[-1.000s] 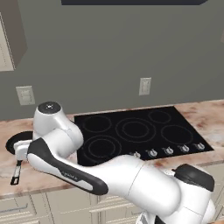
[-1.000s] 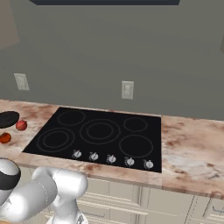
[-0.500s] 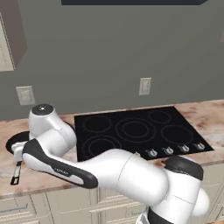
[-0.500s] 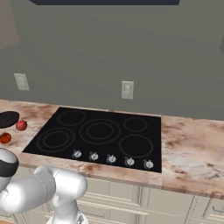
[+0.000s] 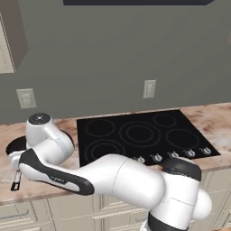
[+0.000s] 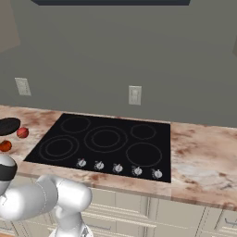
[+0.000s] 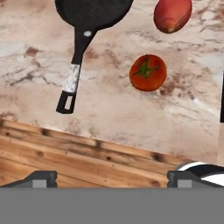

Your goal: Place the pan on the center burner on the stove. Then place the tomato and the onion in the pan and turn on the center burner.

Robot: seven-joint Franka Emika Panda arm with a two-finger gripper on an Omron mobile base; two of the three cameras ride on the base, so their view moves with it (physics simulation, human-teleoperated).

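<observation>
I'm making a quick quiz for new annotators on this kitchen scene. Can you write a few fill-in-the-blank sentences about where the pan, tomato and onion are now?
1. The pan sits on the ____, not on the stove.
2. In the hand view, the tomato lies beside the pan's ____.
3. The onion is ____ the pan, on the countertop.
4. The gripper has its jaws ____ and holds nothing.

Missing words: countertop; handle; outside; open

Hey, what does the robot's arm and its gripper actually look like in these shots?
The arm is glossy white with rounded, bulbous links, dark charcoal bands at the joints and a grey-capped elbow. The gripper shows two small dark grey, blocky finger tips. No cables are visible.
</observation>
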